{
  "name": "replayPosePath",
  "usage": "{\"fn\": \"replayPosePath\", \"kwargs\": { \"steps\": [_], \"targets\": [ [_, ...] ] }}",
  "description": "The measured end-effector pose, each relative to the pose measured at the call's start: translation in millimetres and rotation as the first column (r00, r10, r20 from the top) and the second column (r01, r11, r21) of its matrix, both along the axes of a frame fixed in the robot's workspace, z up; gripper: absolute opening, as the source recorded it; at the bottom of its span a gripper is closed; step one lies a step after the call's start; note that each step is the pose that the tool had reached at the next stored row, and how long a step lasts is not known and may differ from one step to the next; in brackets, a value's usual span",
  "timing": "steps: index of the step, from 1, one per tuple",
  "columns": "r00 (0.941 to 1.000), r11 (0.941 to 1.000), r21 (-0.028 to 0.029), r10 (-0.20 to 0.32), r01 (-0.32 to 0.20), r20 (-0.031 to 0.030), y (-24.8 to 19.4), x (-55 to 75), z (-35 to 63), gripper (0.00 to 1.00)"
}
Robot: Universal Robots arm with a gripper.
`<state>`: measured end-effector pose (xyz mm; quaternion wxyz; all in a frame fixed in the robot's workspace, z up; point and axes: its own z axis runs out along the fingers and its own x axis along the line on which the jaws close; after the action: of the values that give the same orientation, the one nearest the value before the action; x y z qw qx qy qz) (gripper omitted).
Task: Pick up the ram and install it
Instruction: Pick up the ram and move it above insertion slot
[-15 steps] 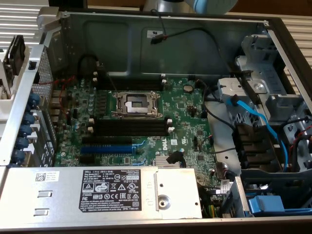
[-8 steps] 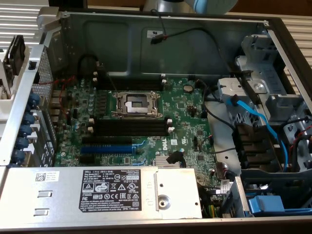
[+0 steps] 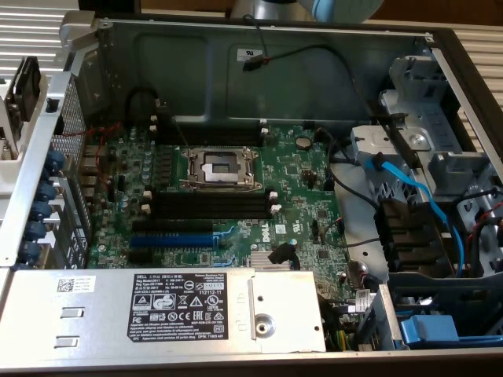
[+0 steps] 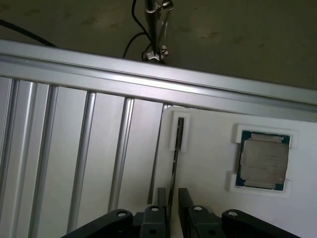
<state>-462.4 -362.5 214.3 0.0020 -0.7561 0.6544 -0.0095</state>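
Your black two-fingered gripper (image 4: 172, 197) has its jaws apart, one on each side of the long, thin dark ram stick (image 4: 175, 166). You see that stick standing on edge in a white holder (image 4: 173, 144), near a square silver processor (image 4: 262, 159).

Our gripper (image 4: 172, 194) is matte black: two flat, blocky fingers (image 4: 184, 199) on curved links (image 4: 114, 223), with small round pins (image 4: 121, 215) at the joints. Our arm (image 3: 267, 6) is silver-grey with a pale blue cap (image 3: 342, 8).
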Motion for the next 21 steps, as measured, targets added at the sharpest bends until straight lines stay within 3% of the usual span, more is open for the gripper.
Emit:
{"fn": "replayPosePath", "kwargs": {
  "steps": [21],
  "targets": [
    [1.0, 1.0, 0.0001, -0.001, 0.001, -0.001, -0.5, 0.0, -11.8, 0.25]
  ]
}}
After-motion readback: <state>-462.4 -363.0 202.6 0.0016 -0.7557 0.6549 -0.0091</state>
